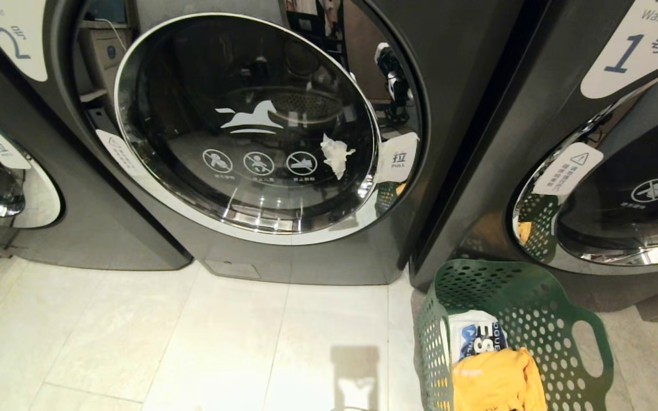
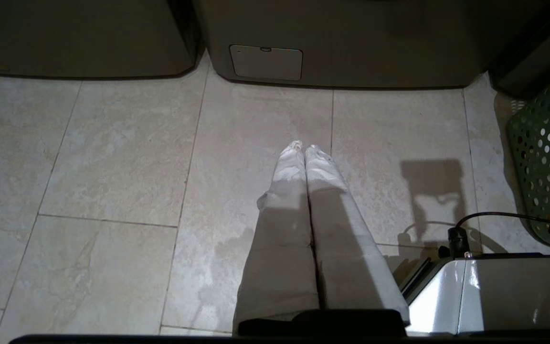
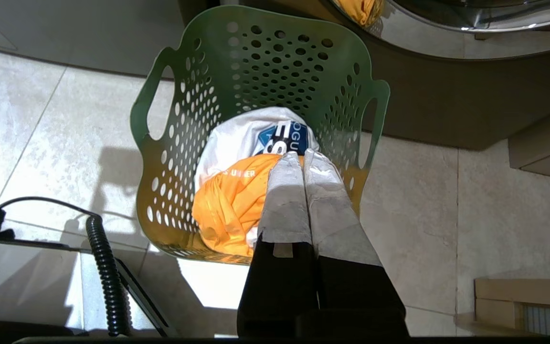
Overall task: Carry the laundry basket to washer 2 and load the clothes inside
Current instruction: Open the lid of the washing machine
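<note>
Laundry basket (image 1: 534, 319) sits on the floor tiles (image 1: 192, 342) at the lower right of my head view, green and full of round holes, its far rim close against the base of the washer marked 1 (image 1: 620, 142); one slot handle faces the right edge of the frame. Inside it I see an orange garment (image 1: 497, 379) bunched on top, with a white garment with blue print (image 1: 474, 337) behind it; both lie below the rim.

Washer 2 (image 1: 306, 171) fills the upper middle of the head view, its label with the numeral 2 (image 1: 12, 34) at the upper left; its round chrome-rimmed glass door (image 1: 246, 123) is closed, with a white horse logo on the glass and a pull tab (image 1: 398, 158) at the door's right side. Another grey washer (image 1: 15, 182) shows at the far left edge.

My left gripper (image 2: 303, 145) hangs over bare tiles in the middle of its wrist view, fingers (image 2: 287, 172) pressed together and holding nothing; the basket's wall shows at that frame's right edge. My right gripper (image 3: 302, 153) hangs above the basket's clothes, fingers (image 3: 289, 186) clenched and empty; I cannot tell whether the tips touch the cloth. A black coiled cable (image 3: 105, 272) runs at the lower left of that frame.
</note>
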Controlling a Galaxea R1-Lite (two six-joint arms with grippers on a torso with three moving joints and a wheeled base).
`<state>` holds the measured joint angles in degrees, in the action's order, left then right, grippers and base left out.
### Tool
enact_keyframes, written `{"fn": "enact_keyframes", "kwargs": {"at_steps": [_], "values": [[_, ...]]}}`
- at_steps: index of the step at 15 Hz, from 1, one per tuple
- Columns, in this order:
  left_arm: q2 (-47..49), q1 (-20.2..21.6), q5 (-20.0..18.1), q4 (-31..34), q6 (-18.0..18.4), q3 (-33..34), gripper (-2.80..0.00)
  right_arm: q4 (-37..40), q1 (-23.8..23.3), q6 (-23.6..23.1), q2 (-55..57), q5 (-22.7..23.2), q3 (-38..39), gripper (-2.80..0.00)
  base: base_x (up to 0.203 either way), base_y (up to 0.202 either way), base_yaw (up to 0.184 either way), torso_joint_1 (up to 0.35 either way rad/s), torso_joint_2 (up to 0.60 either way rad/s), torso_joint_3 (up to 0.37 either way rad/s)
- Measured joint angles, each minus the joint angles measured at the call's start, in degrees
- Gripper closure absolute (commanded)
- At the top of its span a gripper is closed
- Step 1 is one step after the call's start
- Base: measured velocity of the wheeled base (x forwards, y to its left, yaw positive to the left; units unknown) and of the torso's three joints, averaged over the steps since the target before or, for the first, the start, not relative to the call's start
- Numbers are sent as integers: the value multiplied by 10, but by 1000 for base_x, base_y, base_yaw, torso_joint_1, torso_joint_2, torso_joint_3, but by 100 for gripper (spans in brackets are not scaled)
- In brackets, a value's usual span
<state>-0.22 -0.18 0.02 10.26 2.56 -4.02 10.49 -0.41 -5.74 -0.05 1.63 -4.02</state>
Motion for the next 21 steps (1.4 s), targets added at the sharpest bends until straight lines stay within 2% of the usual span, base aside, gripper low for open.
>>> {"fn": "enact_keyframes", "kwargs": {"at_steps": [11,16,21], "values": [[0,0,0,0,3,0,0,0,0,3,0,2,-1,0,0,0,0,2,2,197],[0,0,-2,0,21,0,0,0,0,5,0,1,-1,0,0,0,0,2,2,38],[1,0,-3,0,23,1,0,0,0,4,0,1,-1,0,0,0,0,0,0,0]]}}
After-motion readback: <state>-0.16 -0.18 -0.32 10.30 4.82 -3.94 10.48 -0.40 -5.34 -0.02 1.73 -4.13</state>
